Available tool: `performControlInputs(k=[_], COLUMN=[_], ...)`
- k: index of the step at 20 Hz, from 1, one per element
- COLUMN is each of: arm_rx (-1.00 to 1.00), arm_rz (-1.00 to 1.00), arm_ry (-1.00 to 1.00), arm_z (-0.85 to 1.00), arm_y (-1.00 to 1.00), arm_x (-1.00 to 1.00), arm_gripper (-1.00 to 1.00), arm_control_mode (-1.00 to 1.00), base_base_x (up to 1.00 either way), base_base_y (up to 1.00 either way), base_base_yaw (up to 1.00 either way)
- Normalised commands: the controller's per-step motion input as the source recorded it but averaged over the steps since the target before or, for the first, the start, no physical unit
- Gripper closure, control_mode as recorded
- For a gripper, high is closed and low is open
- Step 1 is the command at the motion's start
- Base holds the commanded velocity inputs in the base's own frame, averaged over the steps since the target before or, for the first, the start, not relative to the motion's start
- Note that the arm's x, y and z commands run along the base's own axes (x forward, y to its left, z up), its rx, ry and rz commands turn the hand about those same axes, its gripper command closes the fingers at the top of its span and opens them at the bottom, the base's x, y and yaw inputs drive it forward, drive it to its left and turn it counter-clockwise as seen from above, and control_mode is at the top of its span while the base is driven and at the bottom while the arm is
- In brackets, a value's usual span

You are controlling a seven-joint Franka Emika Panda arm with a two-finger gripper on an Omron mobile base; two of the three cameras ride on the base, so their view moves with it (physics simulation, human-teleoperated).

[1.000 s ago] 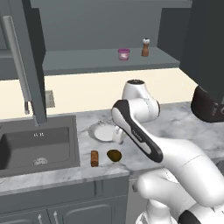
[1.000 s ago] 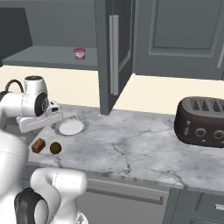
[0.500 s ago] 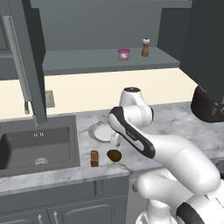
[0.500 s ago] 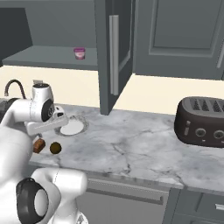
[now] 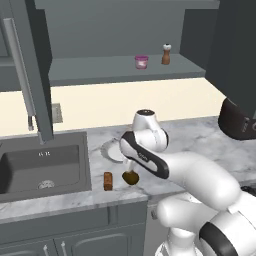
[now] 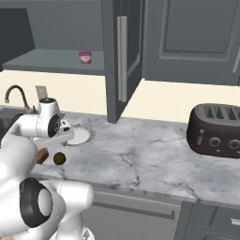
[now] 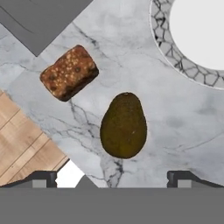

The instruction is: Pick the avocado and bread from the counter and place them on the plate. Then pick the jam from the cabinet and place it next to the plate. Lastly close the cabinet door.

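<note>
The counter looks like polished marble, white with grey veins. The avocado has a matt, finely pebbled olive skin. The bread has a rough, grainy brown crust. The plate is smooth white with a mosaic-like grey rim. The floor shows light wood planks. The toaster is dark and slightly glossy.

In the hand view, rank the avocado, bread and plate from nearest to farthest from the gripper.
1. The avocado: on the counter, centred just ahead of the open gripper.
2. The bread: farther ahead, toward the upper left of the hand view.
3. The plate: farthest, at the upper right corner, still bare.
</note>
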Motion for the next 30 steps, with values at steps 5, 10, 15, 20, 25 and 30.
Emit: performControlInputs(k=[5,10,15,20,25,30], arm_rx=[0.0,0.0,0.0,0.0,0.0,0.0], arm_rz=[0.0,0.0,0.0,0.0,0.0,0.0], arm_ry=[0.0,0.0,0.0,0.02,0.02,0.04], arm_z=[-0.3,-0.24,-0.28,-0.25,-0.24,-0.17], arm_y=[0.08,0.0,0.0,0.0,0.0,0.0], arm_x=[0.02,0.0,0.02,0.07,0.09,0.14], arm_gripper=[-1.0,-1.0,-1.0,-1.0,-1.0,-1.0], arm_control_mode=[-1.0,-1.0,-1.0,-1.0,-1.0,-1.0], base_base_x=[0.0,0.0,0.0,0.0,0.0,0.0], base_base_y=[0.0,0.0,0.0,0.0,0.0,0.0], base_base_yaw=[0.0,0.0,0.0,0.0,0.0,0.0])
